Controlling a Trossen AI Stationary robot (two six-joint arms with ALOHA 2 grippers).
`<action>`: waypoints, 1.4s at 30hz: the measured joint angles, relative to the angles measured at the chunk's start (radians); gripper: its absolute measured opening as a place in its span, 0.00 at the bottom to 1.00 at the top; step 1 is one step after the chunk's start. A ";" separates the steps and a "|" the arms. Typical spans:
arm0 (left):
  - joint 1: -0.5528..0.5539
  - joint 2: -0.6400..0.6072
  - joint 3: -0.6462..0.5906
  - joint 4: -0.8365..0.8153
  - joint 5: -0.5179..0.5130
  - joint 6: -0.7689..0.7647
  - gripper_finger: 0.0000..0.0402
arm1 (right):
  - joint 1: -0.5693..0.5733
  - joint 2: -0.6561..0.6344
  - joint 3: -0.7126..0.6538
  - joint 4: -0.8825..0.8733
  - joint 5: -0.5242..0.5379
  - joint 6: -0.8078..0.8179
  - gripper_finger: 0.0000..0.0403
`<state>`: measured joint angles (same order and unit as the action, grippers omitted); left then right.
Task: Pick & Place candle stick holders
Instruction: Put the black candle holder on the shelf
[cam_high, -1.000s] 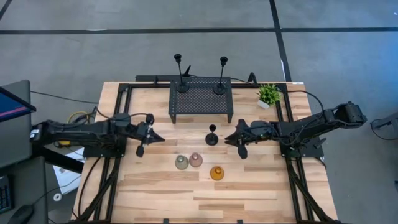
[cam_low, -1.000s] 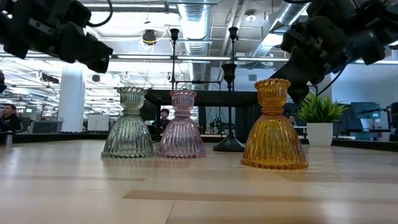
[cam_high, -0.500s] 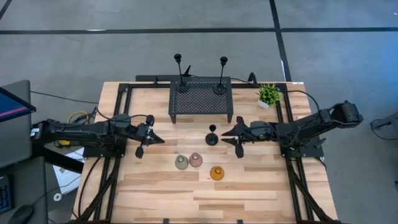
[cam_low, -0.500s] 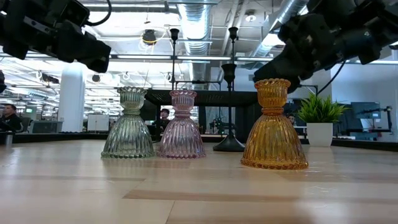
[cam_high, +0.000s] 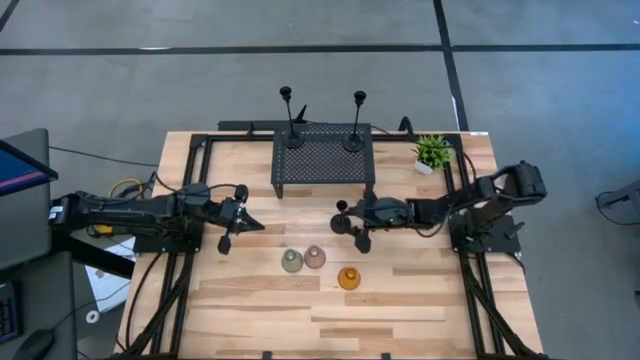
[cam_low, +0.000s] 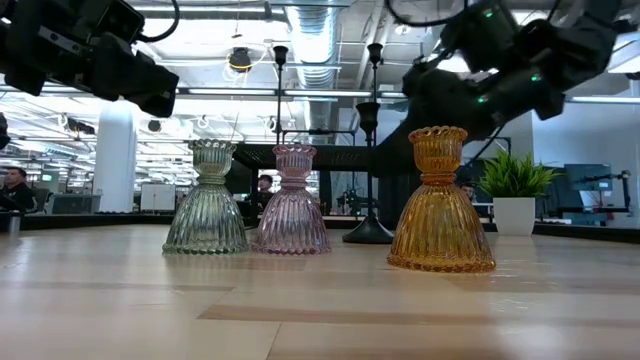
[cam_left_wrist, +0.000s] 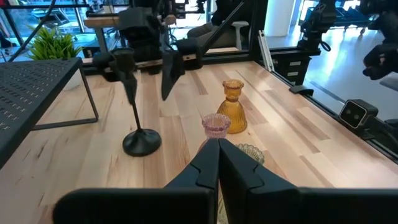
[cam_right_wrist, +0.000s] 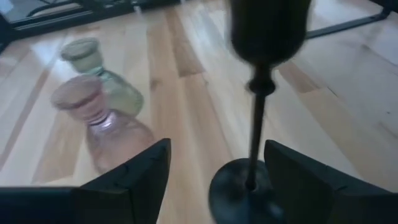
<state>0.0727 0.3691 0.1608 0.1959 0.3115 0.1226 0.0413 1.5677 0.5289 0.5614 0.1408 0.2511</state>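
R gripper (cam_high: 352, 222) is spread wide around the short black holder (cam_high: 341, 218), which stands upright on the table (cam_high: 420, 300) just in front of the rack (cam_high: 322, 158); its stem sits between the fingers (cam_right_wrist: 130, 177) w/o contact yet, by the look of it. L gripper (cam_high: 236, 222) is pressed together, holding nothing, parked well off to the L. Risk: thin stem + small base, so an off-centre close could tip it, or knock it toward the pink (cam_high: 315, 257) and green (cam_high: 292, 261) holders nearby; the amber 1 (cam_high: 348, 278) looks safer.
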 joint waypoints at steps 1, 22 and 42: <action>0.000 0.000 0.000 0.000 0.000 0.000 0.01 | -0.005 0.010 0.009 -0.001 0.000 0.006 0.61; 0.000 0.000 0.000 0.000 0.000 0.000 0.01 | -0.019 0.008 0.063 -0.097 0.043 0.012 0.09; 0.000 0.000 0.000 0.000 0.000 0.000 0.02 | 0.000 -0.013 0.416 -0.501 0.043 0.027 0.01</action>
<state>0.0727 0.3691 0.1608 0.1959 0.3115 0.1226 0.0414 1.5551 0.9449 0.0603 0.1837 0.2779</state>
